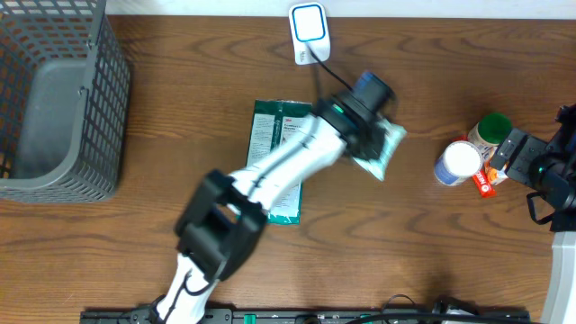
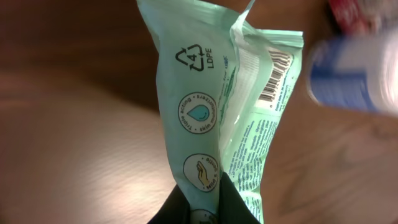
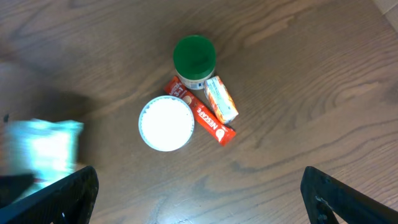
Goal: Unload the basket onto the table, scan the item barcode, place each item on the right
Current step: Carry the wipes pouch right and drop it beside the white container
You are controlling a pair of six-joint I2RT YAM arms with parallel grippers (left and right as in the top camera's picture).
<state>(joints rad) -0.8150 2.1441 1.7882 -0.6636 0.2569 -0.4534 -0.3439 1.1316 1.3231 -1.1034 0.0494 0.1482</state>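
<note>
Near frame centre, left gripper [image 2: 198, 208] pinches a green pouch [image 2: 199, 93] below the scanner [image 1: 309, 27], likely to set it down; right gripper [image 3: 199, 199] hangs open.

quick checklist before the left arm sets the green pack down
1. Left hand shut on the pale green pack: ok.
2. Barcode not covered by the hand: ok.
3. Barcode turned toward the scanner: cannot tell.
4. Pack apart from the white-lidded tub: ok.
5. Right hand open, empty and off to the side of the scanner: ok.
</note>
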